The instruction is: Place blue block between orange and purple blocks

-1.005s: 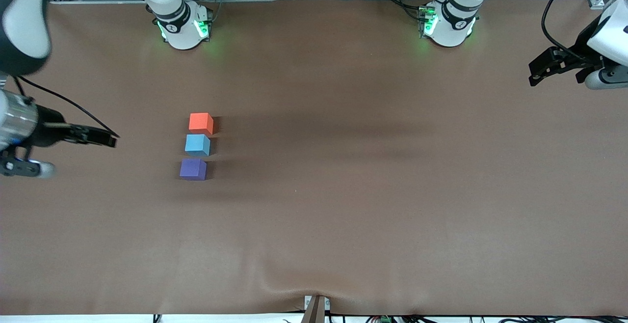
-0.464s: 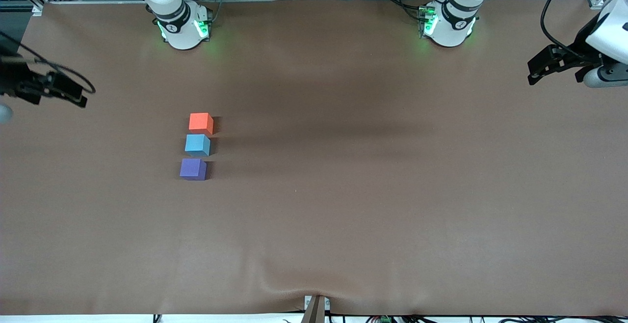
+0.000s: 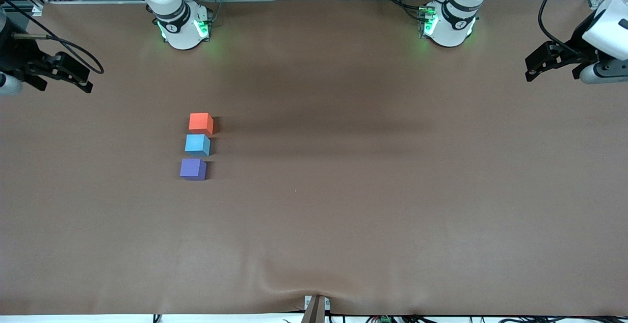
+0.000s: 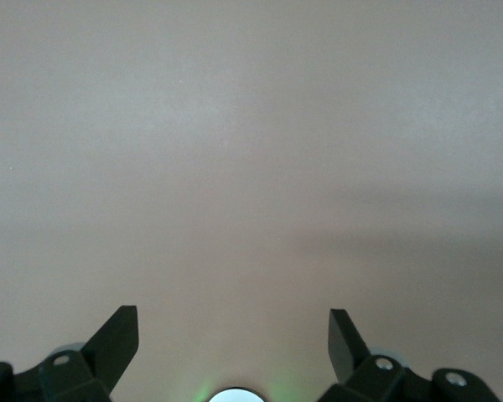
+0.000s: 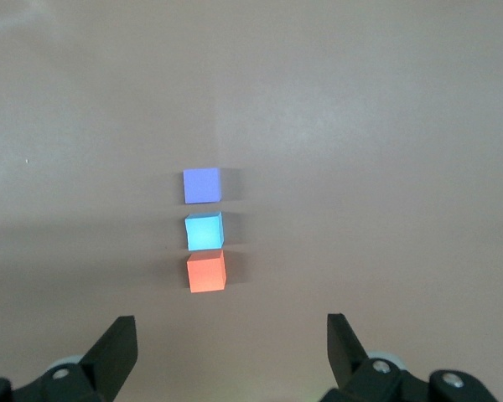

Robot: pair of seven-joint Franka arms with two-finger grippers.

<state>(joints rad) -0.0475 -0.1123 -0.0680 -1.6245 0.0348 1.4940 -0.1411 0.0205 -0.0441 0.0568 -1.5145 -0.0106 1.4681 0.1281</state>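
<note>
The sky-blue block (image 3: 197,144) sits on the table in a short row, between the orange block (image 3: 200,122) and the purple block (image 3: 193,169). The orange one is farthest from the front camera, the purple one nearest. The right wrist view shows the same row: purple (image 5: 201,185), blue (image 5: 204,231), orange (image 5: 206,272). My right gripper (image 3: 82,81) is open and empty, up in the air over the right arm's end of the table, well away from the blocks. My left gripper (image 3: 534,67) is open and empty over the left arm's end of the table.
The brown table cover (image 3: 343,205) has a slight wrinkle at its front edge near a small clamp (image 3: 316,307). The two arm bases (image 3: 182,26) (image 3: 447,21) stand along the back edge. The left wrist view shows only bare table (image 4: 251,167).
My right gripper has risen and drawn back toward the right arm's end of the table. My left gripper has shifted slightly. The three blocks have not moved.
</note>
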